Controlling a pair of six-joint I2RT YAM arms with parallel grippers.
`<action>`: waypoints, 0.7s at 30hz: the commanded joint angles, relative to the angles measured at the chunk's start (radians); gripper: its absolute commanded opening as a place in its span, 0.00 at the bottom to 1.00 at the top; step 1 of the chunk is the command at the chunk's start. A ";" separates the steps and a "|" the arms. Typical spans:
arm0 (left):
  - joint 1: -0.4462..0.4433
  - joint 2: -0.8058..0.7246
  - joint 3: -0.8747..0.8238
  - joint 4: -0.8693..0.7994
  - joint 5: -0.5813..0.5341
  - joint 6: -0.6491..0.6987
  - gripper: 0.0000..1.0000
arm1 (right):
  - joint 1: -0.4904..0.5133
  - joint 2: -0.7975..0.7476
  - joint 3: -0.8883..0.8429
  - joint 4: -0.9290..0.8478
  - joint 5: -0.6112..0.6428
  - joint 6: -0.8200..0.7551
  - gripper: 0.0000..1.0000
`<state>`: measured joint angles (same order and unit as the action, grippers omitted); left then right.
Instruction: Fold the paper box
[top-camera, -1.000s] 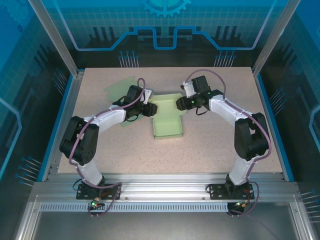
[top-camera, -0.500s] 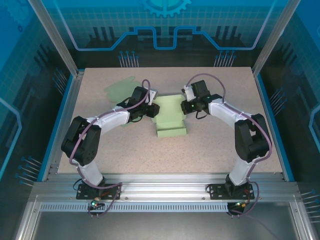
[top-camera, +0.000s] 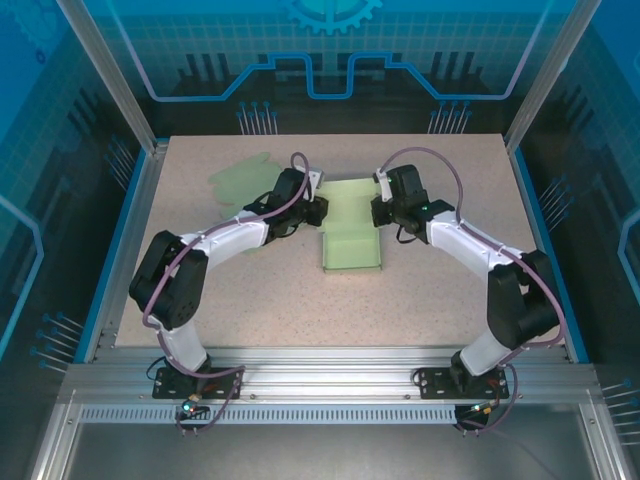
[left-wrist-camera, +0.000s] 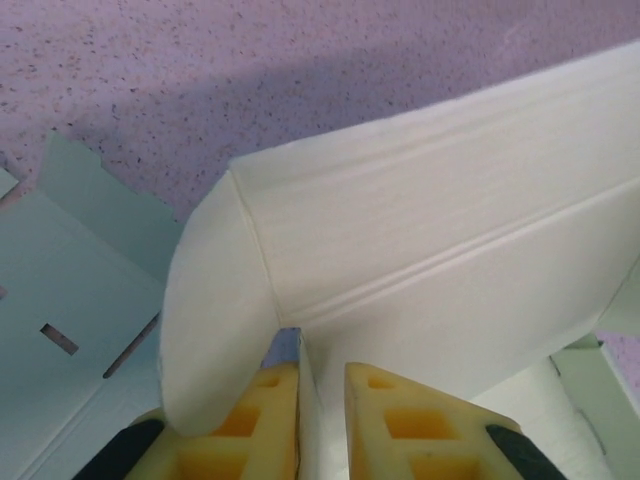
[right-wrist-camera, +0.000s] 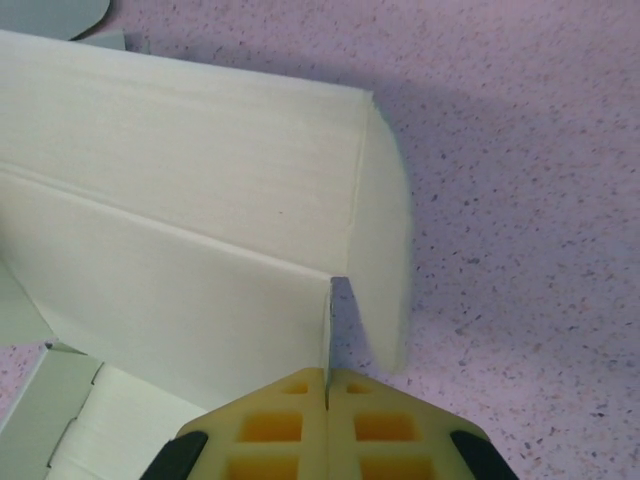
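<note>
The paper box (top-camera: 352, 245), pale green and partly folded, lies at the table's middle with its rear wall raised. My left gripper (top-camera: 318, 210) is at the wall's left end and my right gripper (top-camera: 380, 210) at its right end. In the left wrist view the yellow fingers (left-wrist-camera: 262, 420) of the left gripper (left-wrist-camera: 322, 368) stand part open around an upright side flap of the box (left-wrist-camera: 420, 250), and a thin sliver shows beside the right finger. In the right wrist view the right gripper (right-wrist-camera: 328, 372) is shut on the thin edge of a box (right-wrist-camera: 180, 200) flap.
A flat green sheet (top-camera: 240, 175) lies at the back left; its slotted panel (left-wrist-camera: 70, 310) shows beside the left fingers. Speckled tabletop (top-camera: 430, 290) stretches in front and to the right. Blue rails and metal posts (top-camera: 115, 85) border the table.
The right gripper has closed onto a flap of the box; the left is still part open. The arms and the box have shifted to the right and towards the back, and the rear wall now stands up.
</note>
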<state>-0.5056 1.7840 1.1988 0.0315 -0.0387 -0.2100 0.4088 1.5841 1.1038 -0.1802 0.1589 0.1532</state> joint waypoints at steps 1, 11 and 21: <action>-0.029 0.019 0.032 0.155 -0.018 -0.078 0.20 | 0.057 -0.029 -0.044 0.180 0.062 -0.017 0.00; -0.064 0.108 0.035 0.361 -0.095 -0.134 0.21 | 0.104 0.055 -0.140 0.509 0.197 0.033 0.00; -0.085 0.104 -0.066 0.540 -0.127 -0.094 0.20 | 0.115 0.064 -0.262 0.648 0.189 0.113 0.10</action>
<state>-0.5419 1.8961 1.1572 0.4335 -0.2184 -0.3145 0.4789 1.6375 0.8684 0.3622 0.4229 0.2321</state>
